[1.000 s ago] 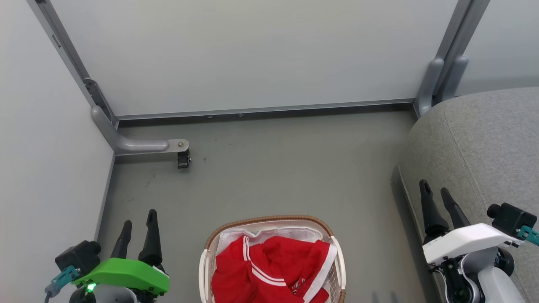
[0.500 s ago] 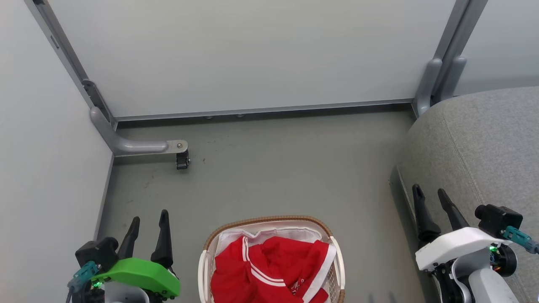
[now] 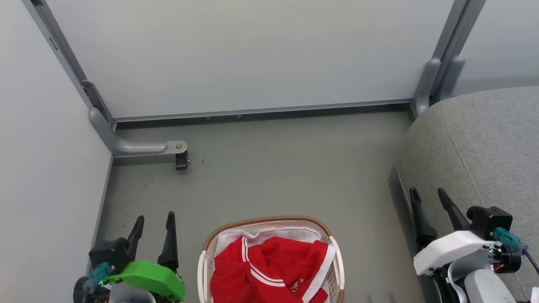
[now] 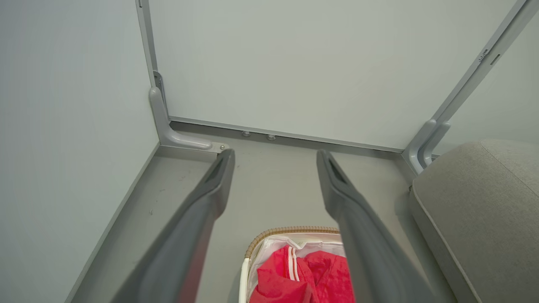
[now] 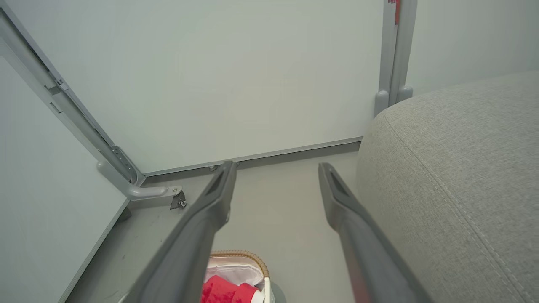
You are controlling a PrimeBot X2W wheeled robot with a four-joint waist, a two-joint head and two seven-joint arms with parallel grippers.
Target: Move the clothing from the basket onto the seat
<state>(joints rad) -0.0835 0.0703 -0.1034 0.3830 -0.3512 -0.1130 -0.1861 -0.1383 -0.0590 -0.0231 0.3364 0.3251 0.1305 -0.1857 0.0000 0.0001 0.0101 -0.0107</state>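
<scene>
Head cam cuts off the near end of the basket and the lower part of the clothing; the white print on the red fabric is too small to read. The seat runs off the right edge. In the left wrist view, one finger covers the basket's right side. Bare floor lies open between the basket rim and the back panel, and a narrower strip separates basket and seat. The caster bracket sits in the far left corner. The clothing is bunched in the basket over the white liner, between both arms. The left gripper is near the basket's left side, by the side wall, fingers spread wide, empty. The right gripper is at the seat's front edge, well apart from the clothing, also wide and empty
</scene>
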